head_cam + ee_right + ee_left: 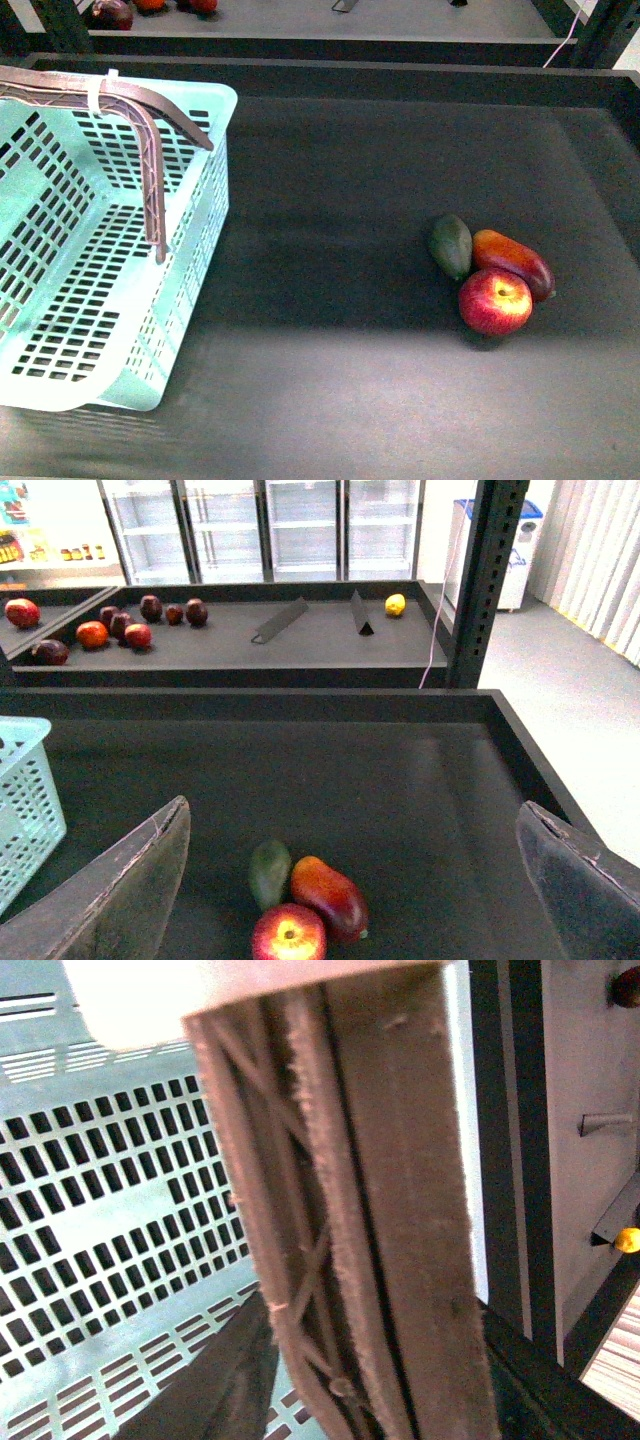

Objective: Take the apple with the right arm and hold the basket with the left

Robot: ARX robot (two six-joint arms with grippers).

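Observation:
The red apple [495,301] with a yellow patch lies on the dark table at the right, touching a red-orange mango [514,263] and a dark green fruit [451,245]. The teal basket [190,260] stands at the left, its brown handles [150,170] raised and tied by a white band. Neither arm shows in the front view. In the left wrist view my left gripper is shut on the brown handles [380,1220]; its fingers show at the bottom, on both sides of them. In the right wrist view my right gripper [350,880] is wide open above the table, with the apple [289,933] below, between the fingers.
The mango [330,897] and green fruit [268,872] lie right against the apple. A raised dark rim [400,70] bounds the table at the back. Beyond it a second shelf [320,640] holds several dark red fruits and a yellow one.

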